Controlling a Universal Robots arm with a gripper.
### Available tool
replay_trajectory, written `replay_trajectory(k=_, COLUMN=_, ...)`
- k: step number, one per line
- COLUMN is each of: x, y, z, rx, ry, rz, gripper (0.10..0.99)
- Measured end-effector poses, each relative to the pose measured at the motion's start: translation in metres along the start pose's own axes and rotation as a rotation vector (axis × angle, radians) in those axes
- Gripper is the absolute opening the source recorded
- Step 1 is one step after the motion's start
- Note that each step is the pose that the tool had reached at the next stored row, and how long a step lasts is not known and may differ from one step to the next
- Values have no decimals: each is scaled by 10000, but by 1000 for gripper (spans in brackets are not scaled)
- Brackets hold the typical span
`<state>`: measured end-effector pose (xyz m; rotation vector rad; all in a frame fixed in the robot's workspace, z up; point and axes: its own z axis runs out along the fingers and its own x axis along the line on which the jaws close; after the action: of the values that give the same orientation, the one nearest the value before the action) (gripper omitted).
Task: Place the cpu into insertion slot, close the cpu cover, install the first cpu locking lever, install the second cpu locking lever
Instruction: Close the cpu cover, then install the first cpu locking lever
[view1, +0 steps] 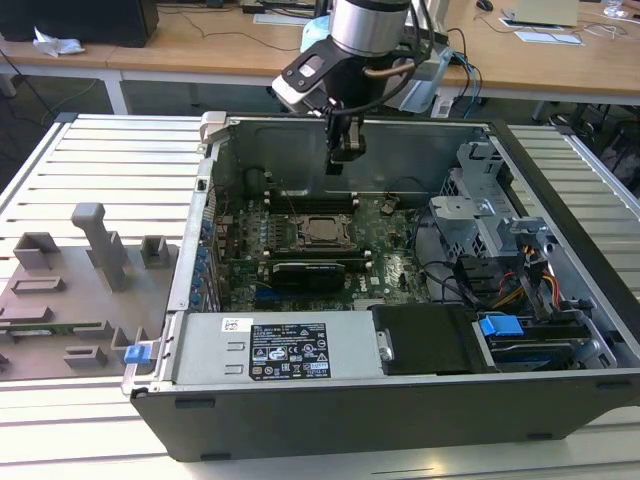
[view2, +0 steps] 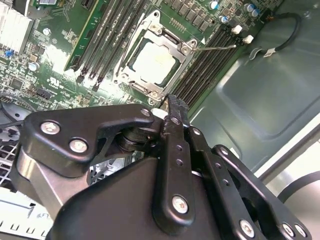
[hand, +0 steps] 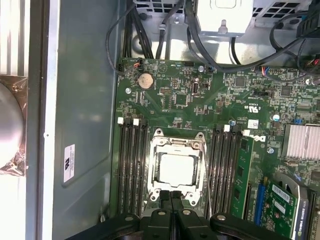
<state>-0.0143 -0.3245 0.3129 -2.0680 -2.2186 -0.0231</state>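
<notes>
The cpu (hand: 176, 169) lies in the insertion slot (hand: 159, 134) on the green motherboard, its pale metal top showing through the window of the cpu cover (hand: 152, 170). The cover lies flat over it. In the second wrist view the cpu (view2: 152, 61) sits inside the cover (view2: 129, 52), and a thin wire locking lever (view2: 215, 47) sticks out from the socket corner across the memory slots. My gripper (hand: 171, 196) hangs above the socket's edge with its black fingers shut on nothing. In the exterior view the gripper (view1: 345, 150) is well above the socket (view1: 322, 229), towards the case's rear wall.
Memory slots (hand: 131, 165) flank the socket on both sides. A black expansion card (view1: 310, 270) lies just in front of it. The drive cage (view1: 480, 215) and cables crowd the exterior view's right. A grey fixture (view1: 80, 280) stands on the table left of the case.
</notes>
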Motion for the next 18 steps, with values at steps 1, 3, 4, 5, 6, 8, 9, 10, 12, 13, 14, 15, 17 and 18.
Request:
replay_trajectory(k=1, x=3, y=-2, z=-30, rx=1, ry=-1, rz=0, gripper=106)
replay_trajectory(k=3, x=7, y=-5, z=-75, rx=1, ry=-1, rz=0, gripper=106)
replay_trajectory(k=4, x=7, y=-5, z=-77, rx=-1, ry=2, rz=-1, gripper=106)
replay_trajectory(k=5, x=7, y=-5, z=-78, rx=0, ry=1, rz=0, gripper=106)
replay_trajectory(k=6, x=7, y=-5, z=-79, rx=0, ry=0, rz=-1, gripper=106)
replay_trajectory(k=8, x=7, y=-5, z=-79, rx=0, ry=0, rz=0, gripper=106)
replay_trajectory(k=9, x=7, y=-5, z=-79, rx=0, ry=0, rz=0, gripper=106)
replay_trajectory(k=10, x=7, y=-5, z=-79, rx=0, ry=0, rz=0, gripper=106)
replay_trajectory(k=12, x=7, y=-5, z=-80, rx=0, ry=0, rz=0, gripper=106)
replay_trajectory(k=13, x=7, y=-5, z=-80, rx=0, ry=0, rz=0, gripper=106)
replay_trajectory(k=14, x=7, y=-5, z=-80, rx=0, ry=0, rz=-1, gripper=106)
replay_trajectory(k=15, x=7, y=-5, z=-80, rx=0, ry=0, rz=0, gripper=106)
replay_trajectory(k=17, x=7, y=-5, z=-81, rx=0, ry=0, rz=-1, gripper=106)
replay_trajectory(k=18, x=7, y=-5, z=-81, rx=1, ry=-1, rz=-15, gripper=106)
